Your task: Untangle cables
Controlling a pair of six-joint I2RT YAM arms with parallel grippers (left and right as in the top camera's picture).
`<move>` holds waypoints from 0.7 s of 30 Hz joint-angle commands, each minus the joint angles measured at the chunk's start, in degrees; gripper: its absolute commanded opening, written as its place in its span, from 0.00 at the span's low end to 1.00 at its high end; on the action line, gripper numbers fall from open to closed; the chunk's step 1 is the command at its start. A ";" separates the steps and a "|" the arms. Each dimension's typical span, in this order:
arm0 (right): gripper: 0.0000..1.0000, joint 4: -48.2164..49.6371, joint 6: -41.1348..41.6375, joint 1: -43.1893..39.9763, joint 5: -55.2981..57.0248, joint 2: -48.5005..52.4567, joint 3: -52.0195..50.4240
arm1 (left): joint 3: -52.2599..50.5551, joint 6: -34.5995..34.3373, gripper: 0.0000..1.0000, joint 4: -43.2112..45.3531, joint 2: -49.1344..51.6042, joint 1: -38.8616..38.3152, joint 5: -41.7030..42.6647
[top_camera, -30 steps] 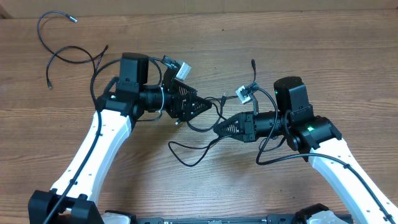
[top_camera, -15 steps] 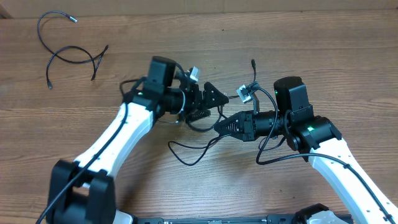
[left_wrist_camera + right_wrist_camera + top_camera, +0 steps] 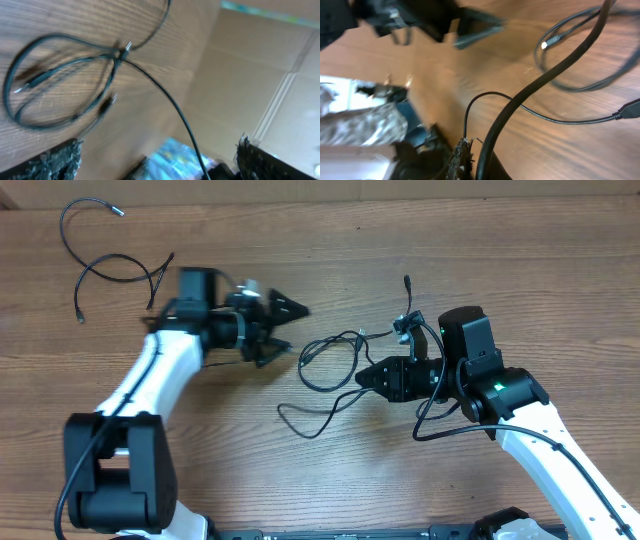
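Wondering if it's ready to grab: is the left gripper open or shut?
Open. The left gripper shows fingers wide apart in overhead and wrist views.

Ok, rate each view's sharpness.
Overhead: evenly lit and sharp, only the left gripper slightly smeared. Left wrist: motion blur streaks the cables. Right wrist: heavy blur, but the near arm cable fairly sharp.

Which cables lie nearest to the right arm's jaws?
The tangled bunch in the centre, directly beside the right gripper. The two loose cables at the far left lie well away from it.
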 commanded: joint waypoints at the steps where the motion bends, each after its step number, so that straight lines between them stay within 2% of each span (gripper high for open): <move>1: 0.04 2.99 0.22 0.20 6.34 0.15 0.74 | 0.70 8.11 1.00 -6.10 -0.48 3.96 12.83; 3: 0.04 6.23 0.61 -0.22 6.91 0.15 0.90 | 0.70 11.28 1.00 -13.92 -0.48 5.01 13.22; 6: 0.04 8.68 0.61 -0.70 13.92 0.15 1.70 | 0.70 15.45 0.99 -25.53 -0.48 5.33 12.68; 11: 0.04 9.22 1.11 -0.70 20.11 0.15 3.54 | 0.68 16.63 1.00 -36.94 -0.48 4.39 5.55; 18: 0.04 9.29 2.56 -0.70 19.56 0.15 5.31 | 0.63 8.17 1.00 -37.13 -0.48 1.79 -0.55; 21: 0.04 9.33 2.58 -0.70 15.89 0.15 5.33 | 0.63 1.29 1.00 -36.96 -0.46 0.15 -3.72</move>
